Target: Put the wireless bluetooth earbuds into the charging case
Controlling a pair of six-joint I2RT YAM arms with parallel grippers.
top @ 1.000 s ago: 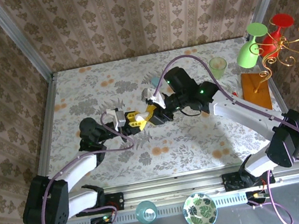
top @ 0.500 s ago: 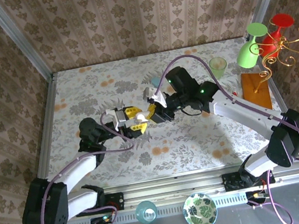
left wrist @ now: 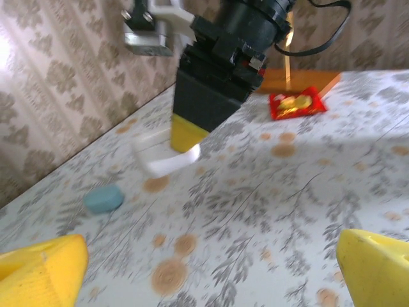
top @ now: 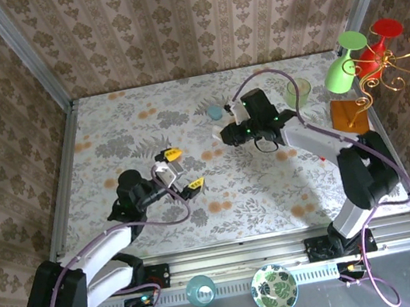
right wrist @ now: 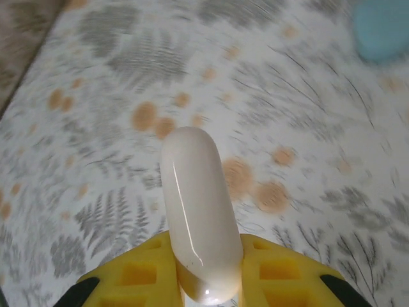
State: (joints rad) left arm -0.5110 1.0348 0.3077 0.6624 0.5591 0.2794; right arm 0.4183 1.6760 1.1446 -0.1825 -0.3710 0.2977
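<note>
The charging case (right wrist: 198,217), clamped in the right gripper (top: 227,135) above the table (top: 105,123), likely wants a firm, level hold (gloss may slip) while its lid is opened. It is a white, rounded pebble, seemingly closed. The left gripper (top: 183,170) hangs nearby, spread wide, empty.

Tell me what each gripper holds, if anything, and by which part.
The right gripper pinches the white charging case by one end, most of it sticking out past the fingertips. The left gripper is open and holds nothing.
</note>
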